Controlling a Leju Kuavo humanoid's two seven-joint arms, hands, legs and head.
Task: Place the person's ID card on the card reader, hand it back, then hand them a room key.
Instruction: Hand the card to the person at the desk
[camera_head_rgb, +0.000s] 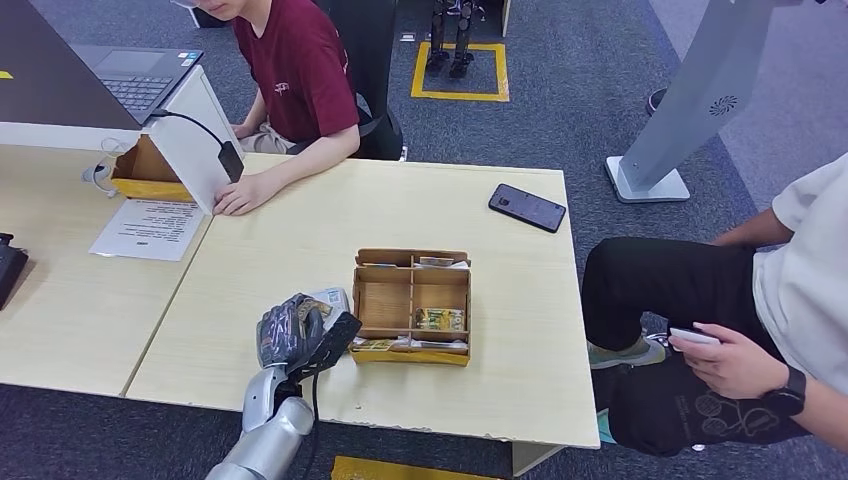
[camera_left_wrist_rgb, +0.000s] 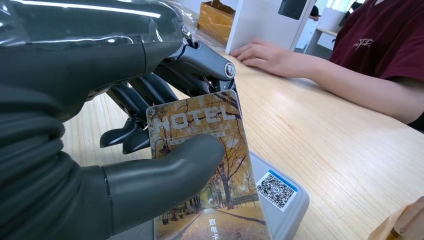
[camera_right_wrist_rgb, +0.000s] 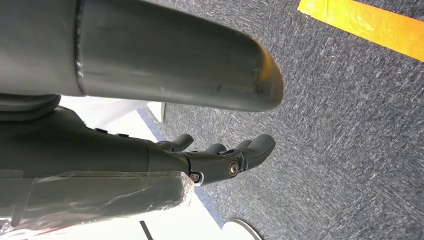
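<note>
Left robot hand (camera_left_wrist_rgb: 100, 165) is pinching the hotel key card (camera_left_wrist_rgb: 210, 170) above the card reader (camera_left_wrist_rgb: 282, 200), lower centre; right robot hand (camera_right_wrist_rgb: 220, 160) is hanging, fingers apart, holding nothing.

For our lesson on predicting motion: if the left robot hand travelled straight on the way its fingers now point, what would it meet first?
Probably the person's hand resting on the table. The left robot hand, holding the hotel key card, points across bare tabletop toward it, though depth is uncertain.
</note>
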